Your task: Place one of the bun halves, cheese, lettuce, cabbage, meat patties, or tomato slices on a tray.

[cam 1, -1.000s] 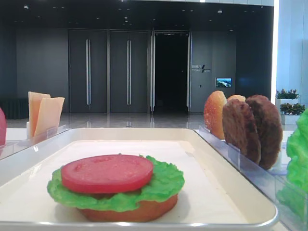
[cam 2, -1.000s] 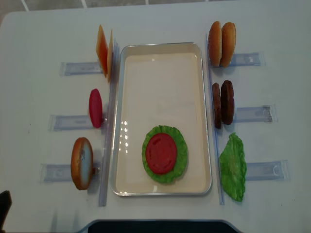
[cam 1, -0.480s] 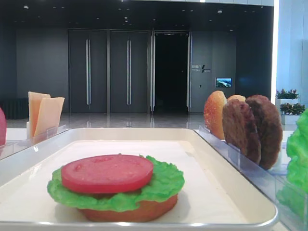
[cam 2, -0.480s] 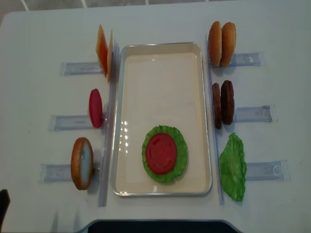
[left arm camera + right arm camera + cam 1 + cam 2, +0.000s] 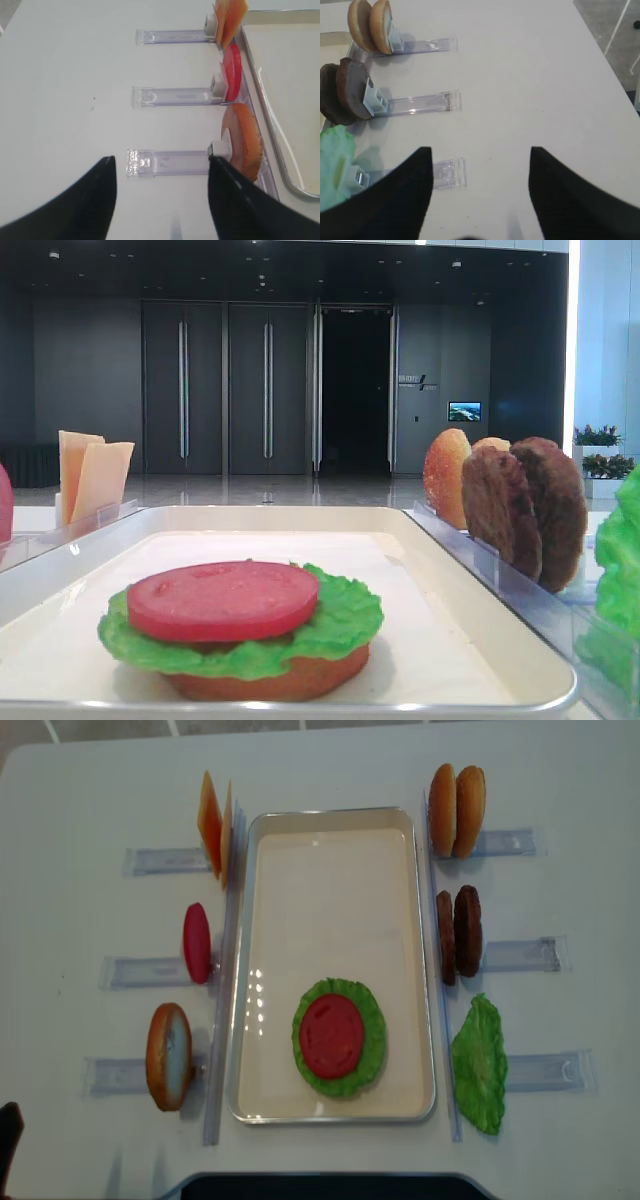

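Nothing on the tray point(image 5: 246, 970) is seen to have shifted since the earlier frames; only the dark sliver at the overhead view's lower left corner has changed slightly. The tray is a shallow white rectangle with rounded corners and a glossy raised rim. Toward its near end, a stack is laid flat: an orange-brown bun half point(image 5: 290, 680) at the bottom, a ruffled green lettuce leaf point(image 5: 372, 1020) over it, and a smooth pinkish-red tomato slice point(image 5: 331, 1036) on top.

Left of the tray, thin cheese squares point(image 5: 211, 823), a second tomato slice point(image 5: 196, 942) and a bun half point(image 5: 168, 1056) are stood on edge in clear plastic racks point(image 5: 148, 971). Right of the tray, two bun halves point(image 5: 457, 810), two rough brown meat patties point(image 5: 460, 934) and a spare lettuce leaf point(image 5: 480, 1063) are held likewise.

The left gripper point(image 5: 161, 192) is hovered above the surface point(image 5: 80, 810) left of the tray, jaws spread and holding nothing. The right gripper point(image 5: 480, 185) is hovered right of the tray, jaws likewise spread and empty.

The tray's far half is left bare.
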